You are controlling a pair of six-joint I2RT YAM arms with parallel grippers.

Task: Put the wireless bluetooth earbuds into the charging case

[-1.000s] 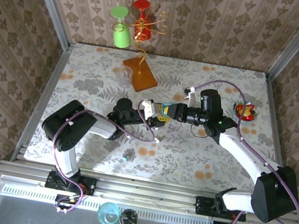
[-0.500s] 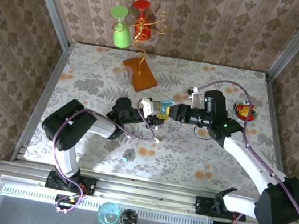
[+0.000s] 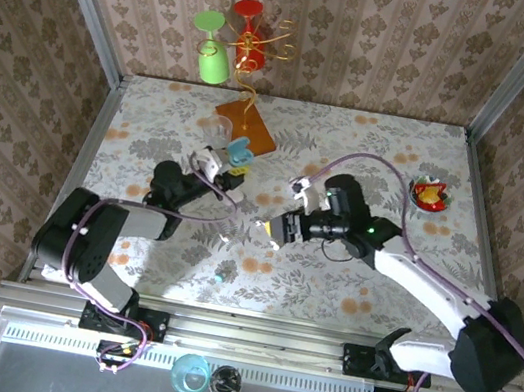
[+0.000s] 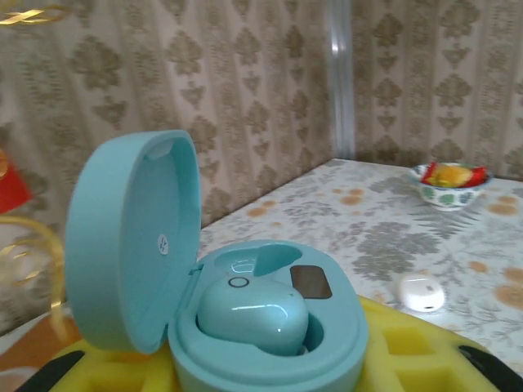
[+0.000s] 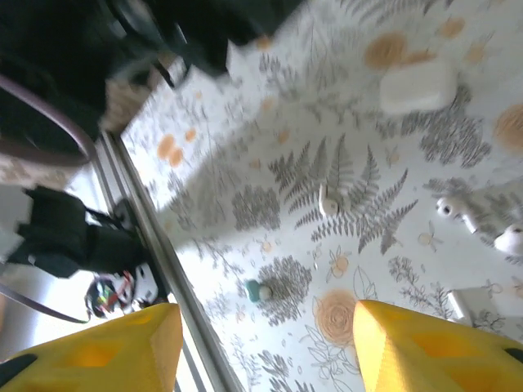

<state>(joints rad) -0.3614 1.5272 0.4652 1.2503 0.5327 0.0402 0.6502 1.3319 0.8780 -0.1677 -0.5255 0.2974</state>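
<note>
The left gripper point(image 3: 232, 160) was squeezed tight on the open teal charging case point(image 4: 253, 335). One teal bud point(image 4: 252, 314) sat inside it. The right gripper point(image 5: 261, 343) hung wide open and empty over the table point(image 5: 270, 175), where tiny white earbuds point(image 5: 328, 200) lay. The buds looked small and smooth, so the big pads could flick one away or drop it.
</note>
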